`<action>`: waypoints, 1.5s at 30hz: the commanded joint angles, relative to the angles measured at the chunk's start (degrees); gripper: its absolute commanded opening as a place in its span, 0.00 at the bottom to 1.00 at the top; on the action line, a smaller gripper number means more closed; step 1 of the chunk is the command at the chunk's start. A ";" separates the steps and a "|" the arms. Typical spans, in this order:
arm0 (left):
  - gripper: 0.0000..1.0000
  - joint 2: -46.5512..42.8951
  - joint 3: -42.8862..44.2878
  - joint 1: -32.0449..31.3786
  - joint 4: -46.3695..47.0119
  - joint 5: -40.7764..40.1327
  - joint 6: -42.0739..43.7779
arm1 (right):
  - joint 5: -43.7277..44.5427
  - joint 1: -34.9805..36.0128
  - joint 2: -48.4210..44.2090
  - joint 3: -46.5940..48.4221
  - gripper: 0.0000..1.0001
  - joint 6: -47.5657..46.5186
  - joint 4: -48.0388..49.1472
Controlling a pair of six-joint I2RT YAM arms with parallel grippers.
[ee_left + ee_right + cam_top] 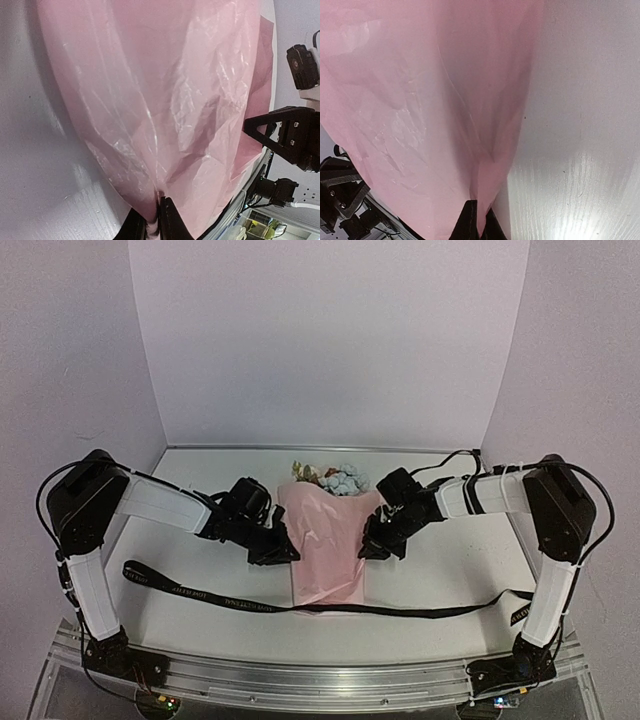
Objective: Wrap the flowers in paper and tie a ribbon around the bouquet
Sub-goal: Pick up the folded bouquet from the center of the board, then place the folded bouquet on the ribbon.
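Heads up: the left claw (pixel 278 548) and right claw (pixel 375 543) are each pinched shut on opposite side edges of the thin translucent pink wrapping paper (pixel 325 540) lying mid-table over the pale blue and white artificial flowers (pixel 345 482), so uneven pulling could rip it or spill the stems, which I can't really see.

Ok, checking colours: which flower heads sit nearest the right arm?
The pale blue artificial flower heads; the white and rust ones lie toward the left arm.

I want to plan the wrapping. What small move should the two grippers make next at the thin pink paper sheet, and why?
Probably draw both edges toward the front of the table, to slide the paper and flowers over the ribbon: the left gripper and right gripper each pinch one side of the thin translucent pink paper sheet.
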 commanded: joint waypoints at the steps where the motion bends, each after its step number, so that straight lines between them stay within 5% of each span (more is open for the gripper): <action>1: 0.09 1.88 5.26 0.45 -3.24 0.89 2.45 | 0.53 0.10 1.64 6.14 0.00 -2.31 -5.65; 15: 0.06 2.78 10.08 2.94 -7.80 5.00 3.41 | -0.02 -0.55 2.50 14.04 0.00 -0.03 -15.93; 42: 0.07 -17.17 -12.38 -9.56 -3.75 -2.09 -11.21 | 10.69 12.86 -13.12 -7.09 0.00 6.87 -15.58; 45: 0.12 -17.80 -13.07 -9.62 -4.09 -4.22 -11.84 | 11.16 13.56 -12.72 -8.78 0.09 8.48 -13.35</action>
